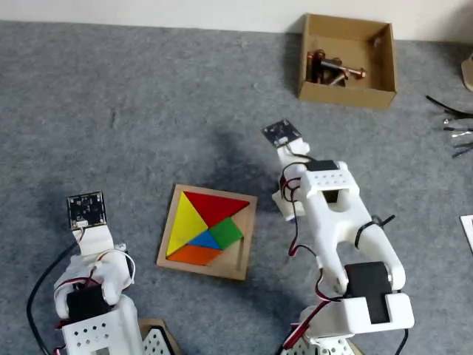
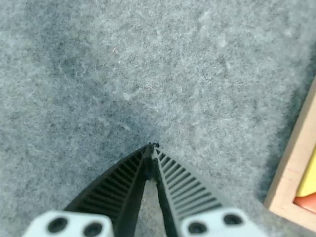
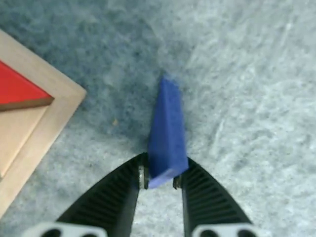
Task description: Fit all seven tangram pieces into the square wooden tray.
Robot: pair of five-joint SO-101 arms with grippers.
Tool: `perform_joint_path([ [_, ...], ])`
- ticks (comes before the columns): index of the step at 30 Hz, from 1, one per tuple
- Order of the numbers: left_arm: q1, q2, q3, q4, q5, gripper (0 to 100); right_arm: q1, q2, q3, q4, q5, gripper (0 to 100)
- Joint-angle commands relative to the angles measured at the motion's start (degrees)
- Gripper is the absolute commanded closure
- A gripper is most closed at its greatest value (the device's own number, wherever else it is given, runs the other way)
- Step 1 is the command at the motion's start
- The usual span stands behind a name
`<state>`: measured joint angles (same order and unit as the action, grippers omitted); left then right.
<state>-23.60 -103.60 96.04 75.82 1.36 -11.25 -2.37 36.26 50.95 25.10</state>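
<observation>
The square wooden tray lies on the grey carpet between the two arms. In it are a yellow triangle, a red triangle, a green piece, a small blue triangle and an orange piece. Bare wood shows along the tray's right side. My right gripper is shut on a dark blue piece, held on edge just over the carpet, right of the tray corner. My left gripper is shut with nothing in it, over the carpet left of the tray edge.
A cardboard box with metal parts stands at the back right. Cables lie at the right edge. Open carpet stretches behind the tray and to the far left.
</observation>
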Motion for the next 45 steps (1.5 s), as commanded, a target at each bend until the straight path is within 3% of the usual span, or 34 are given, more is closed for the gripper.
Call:
perform_joint_path([
  [1, -0.75, -0.31, 1.10, 0.18, 0.62, 99, -0.40, -1.19, -1.89, -0.84, -0.35, 91.4],
  [24, -0.75, -0.31, 1.10, 0.18, 0.62, 99, -0.92, -0.75, -8.57, 4.18, -3.34, 91.6],
  [28, -0.75, -0.31, 1.10, 0.18, 0.62, 99, -1.54, -0.75, -8.92, 4.26, -3.52, 99.8],
  [35, -0.75, -0.31, 1.10, 0.18, 0.62, 99, -2.07, -0.92, -8.75, 4.44, -3.69, 99.5],
  [45, -0.75, -0.31, 1.10, 0.18, 0.62, 99, -7.69, -7.25, -13.93, 18.95, -4.48, 99.5],
])
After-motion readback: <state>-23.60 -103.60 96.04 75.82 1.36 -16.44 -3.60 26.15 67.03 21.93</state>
